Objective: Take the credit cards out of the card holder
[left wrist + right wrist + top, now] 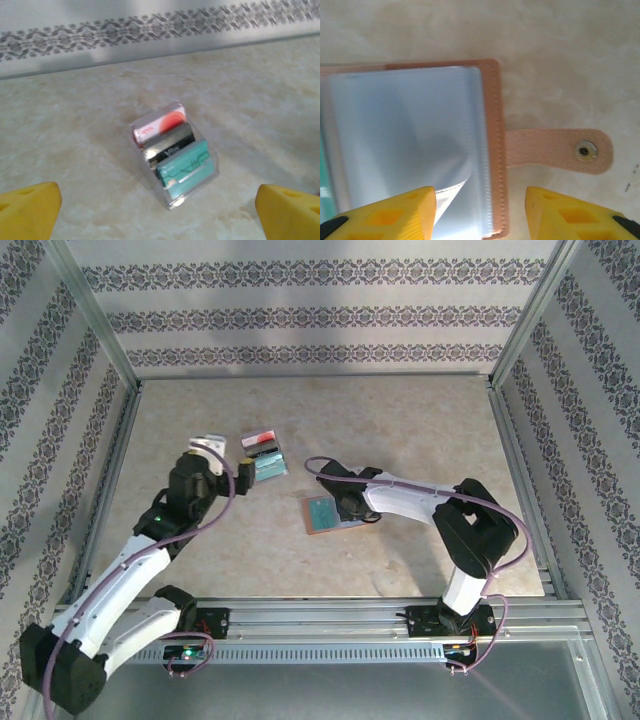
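Tan card holder point(492, 150) lies open on the counter point(560, 60) beneath my right claw point(480, 205), whose fingers point(395, 210) stand part open astride its rim, gripping nothing. Clear sleeves point(405, 130) blur; a teal sliver point(324, 175) at the view's edge is cut off, card unconfirmed. My left claw point(159, 207) gapes wide, empty.

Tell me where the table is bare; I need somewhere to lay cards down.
Bare: the far half of the table beyond the clear card stack, and the far right corner. Crowded: the middle left, around the card holder and that stack.
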`<state>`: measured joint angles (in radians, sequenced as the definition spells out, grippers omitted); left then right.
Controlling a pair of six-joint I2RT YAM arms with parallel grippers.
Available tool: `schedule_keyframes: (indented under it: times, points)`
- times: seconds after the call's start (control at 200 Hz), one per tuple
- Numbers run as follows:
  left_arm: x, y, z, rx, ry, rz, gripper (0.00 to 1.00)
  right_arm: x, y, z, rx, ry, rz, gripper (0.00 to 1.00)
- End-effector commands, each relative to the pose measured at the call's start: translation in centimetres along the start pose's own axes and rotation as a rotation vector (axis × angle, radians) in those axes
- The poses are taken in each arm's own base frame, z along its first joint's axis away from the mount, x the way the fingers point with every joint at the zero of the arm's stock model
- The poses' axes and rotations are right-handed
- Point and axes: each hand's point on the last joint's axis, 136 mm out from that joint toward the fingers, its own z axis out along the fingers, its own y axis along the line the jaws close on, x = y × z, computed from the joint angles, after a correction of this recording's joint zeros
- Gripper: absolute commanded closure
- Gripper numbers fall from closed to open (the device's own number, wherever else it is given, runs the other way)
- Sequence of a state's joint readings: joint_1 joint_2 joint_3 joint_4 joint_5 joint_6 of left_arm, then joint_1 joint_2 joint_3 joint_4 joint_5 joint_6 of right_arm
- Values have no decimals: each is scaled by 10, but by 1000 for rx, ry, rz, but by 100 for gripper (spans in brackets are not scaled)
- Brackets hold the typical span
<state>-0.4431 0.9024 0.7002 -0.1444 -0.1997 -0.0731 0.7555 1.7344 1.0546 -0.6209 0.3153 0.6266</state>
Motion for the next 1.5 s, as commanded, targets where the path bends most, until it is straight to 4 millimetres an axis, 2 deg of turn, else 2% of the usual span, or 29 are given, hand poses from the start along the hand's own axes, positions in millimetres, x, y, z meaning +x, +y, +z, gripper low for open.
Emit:
schedule_keyframes:
  times: [0.0, 0.165, 0.23, 0.355, 0.48, 0.705, 0.889, 1.164, 1.259, 1.494]
  points:
    - [13, -5, 4, -100, 56, 122, 1, 0, -10, -4, -20, -12, 50, 49]
    - [41, -55, 22, -32, 123, 189, 1, -1, -29, -7, -43, -11, 126, 49]
    - [54, -72, 28, -4, 151, 158, 1, -3, -34, -12, -66, -18, 159, 50]
    - [81, -97, 39, 60, 237, 25, 1, -7, -29, -23, -156, -37, 194, 54]
    - [103, -111, 47, 70, 312, 3, 0, -11, -20, -36, -224, -53, 203, 55]
    - [139, -117, 61, 28, 436, 58, 2, -12, 27, -48, -412, -34, 160, 58]
    - [155, -123, 70, 29, 472, 5, 11, -9, 61, -42, -474, 6, 111, 62]
    - [178, -121, 85, 19, 551, -70, 14, -6, 83, -29, -528, 50, 90, 62]
    - [179, -123, 90, 31, 555, -86, 18, -6, 88, -27, -543, 57, 87, 63]
    - [184, -120, 94, 23, 575, -89, 18, -6, 92, -18, -542, 74, 84, 64]
